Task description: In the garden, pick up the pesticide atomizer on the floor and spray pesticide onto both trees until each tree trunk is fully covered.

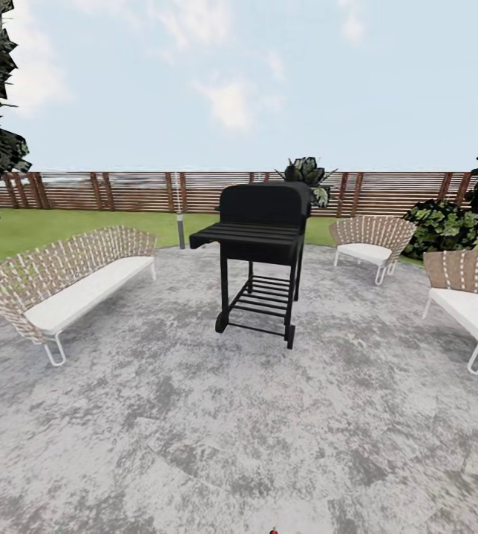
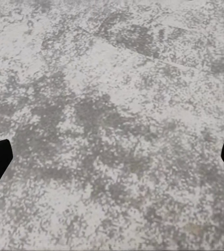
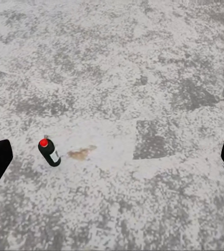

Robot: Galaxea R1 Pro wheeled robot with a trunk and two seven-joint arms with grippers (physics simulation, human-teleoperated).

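Big grey speckled paved patio [image 1: 194, 445] takes up most of the head view, with green lawn [image 1: 61, 222] and a brown slatted wooden fence [image 1: 120, 190] behind it. A black wheeled barbecue grill [image 1: 261, 252] sits mid-patio, a woven wicker sofa with white cushion [image 1: 64, 285] off to the left and two matching wicker chairs [image 1: 372, 241] on the right. The pesticide atomizer [image 3: 49, 152], a small dark bottle with a red cap, stands on the paving below the right gripper [image 3: 112, 162], whose black fingers sit wide apart. Left gripper [image 2: 112, 162] is spread wide too, over bare paving.
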